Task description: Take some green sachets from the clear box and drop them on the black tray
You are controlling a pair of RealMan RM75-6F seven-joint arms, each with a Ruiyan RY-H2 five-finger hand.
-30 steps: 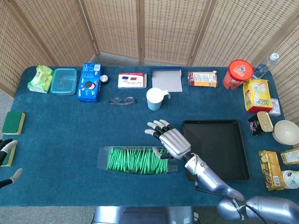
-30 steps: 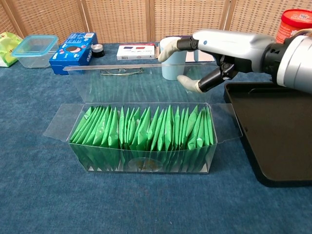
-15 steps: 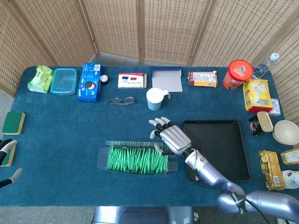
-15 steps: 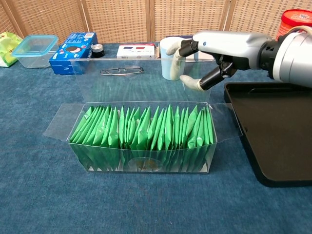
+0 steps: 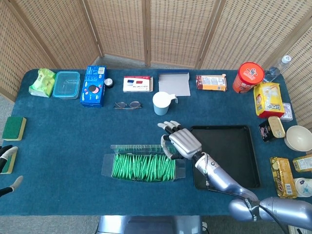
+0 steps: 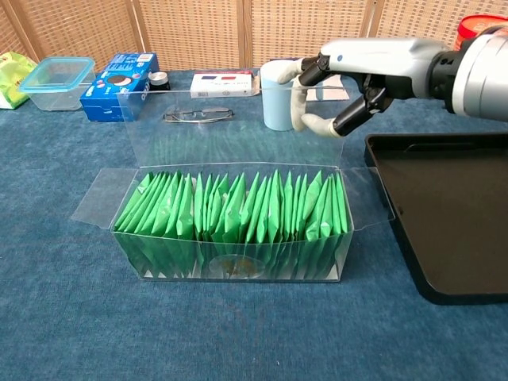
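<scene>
The clear box (image 5: 141, 167) (image 6: 230, 226) lies near the table's front edge, packed with several upright green sachets (image 6: 238, 210). Its clear lid (image 6: 230, 127) stands upright behind them. My right hand (image 5: 178, 141) (image 6: 337, 83) is at the lid's upper right corner, thumb and forefinger closed together; whether it touches the lid is unclear. The black tray (image 5: 229, 161) (image 6: 452, 238) sits empty just right of the box. Only the fingertips of my left hand (image 5: 7, 158) show at the table's far left edge; they are apart and hold nothing.
A pale blue cup (image 5: 161, 103) (image 6: 278, 103) and a pair of glasses (image 5: 127, 105) sit behind the box. Boxes, a plastic container (image 5: 66, 84) and snack packs line the back and right edges. A green sponge (image 5: 13, 127) lies at the far left.
The lid has swung from a forward lean up to upright. My right hand has moved back and slightly right, away from the sachets. The left hand has stayed put.
</scene>
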